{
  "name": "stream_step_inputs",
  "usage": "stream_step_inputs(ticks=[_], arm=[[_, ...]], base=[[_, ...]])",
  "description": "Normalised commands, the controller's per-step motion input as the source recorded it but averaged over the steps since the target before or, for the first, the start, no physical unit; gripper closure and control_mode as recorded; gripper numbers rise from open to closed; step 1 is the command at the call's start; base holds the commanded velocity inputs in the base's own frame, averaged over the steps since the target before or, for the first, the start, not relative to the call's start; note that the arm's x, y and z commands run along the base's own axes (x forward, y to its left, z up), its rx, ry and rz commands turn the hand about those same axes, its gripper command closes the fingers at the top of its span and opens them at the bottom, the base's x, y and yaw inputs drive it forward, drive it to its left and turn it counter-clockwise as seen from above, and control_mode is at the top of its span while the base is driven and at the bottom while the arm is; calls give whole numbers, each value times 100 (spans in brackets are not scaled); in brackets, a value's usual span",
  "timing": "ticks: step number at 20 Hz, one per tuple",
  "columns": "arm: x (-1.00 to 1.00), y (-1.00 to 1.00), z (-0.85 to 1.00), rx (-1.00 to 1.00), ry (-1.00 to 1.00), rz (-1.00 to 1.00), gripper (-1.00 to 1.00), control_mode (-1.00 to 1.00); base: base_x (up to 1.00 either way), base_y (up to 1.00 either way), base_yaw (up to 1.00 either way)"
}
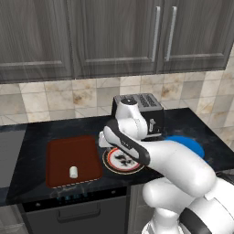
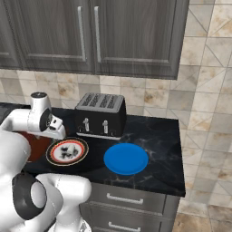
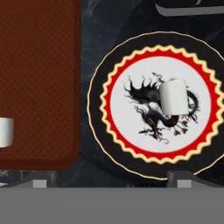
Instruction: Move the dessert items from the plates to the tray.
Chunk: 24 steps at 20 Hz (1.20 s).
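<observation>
Listing what we found:
Tray [image 1: 59, 155]: marshmallow [image 1: 73, 172] lower centre.
Patterned plate [image 3: 127, 144]: second marshmallow [image 3: 174, 98], centre-right.
Gripper [image 3: 107, 183]: fingers apart, empty.

You had the tray [image 1: 59, 155] at the left of the counter [image 1: 210, 132], one marshmallow [image 1: 73, 172] lying on its near part. Just right of the tray sat the patterned plate [image 3: 105, 131], the other marshmallow [image 3: 174, 97] on its centre. Right again lay the plain plate [image 2: 126, 158], with the toaster [image 2: 100, 115] behind both plates.
</observation>
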Motion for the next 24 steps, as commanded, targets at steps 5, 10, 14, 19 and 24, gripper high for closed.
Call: stream_step_inputs(ticks=[5,10,14,19,24], arm=[[2,-68,0,0,0,0,-100,-100],[0,-62,0,0,1,0,-100,-100],[0,-58,0,0,0,0,-100,-100],[1,-50,0,0,0,0,-100,-100],[8,-15,0,0,0,0,-100,-100]], base=[[0,0,0],[0,0,0],[0,0,0],[0,0,0],[0,0,0]])
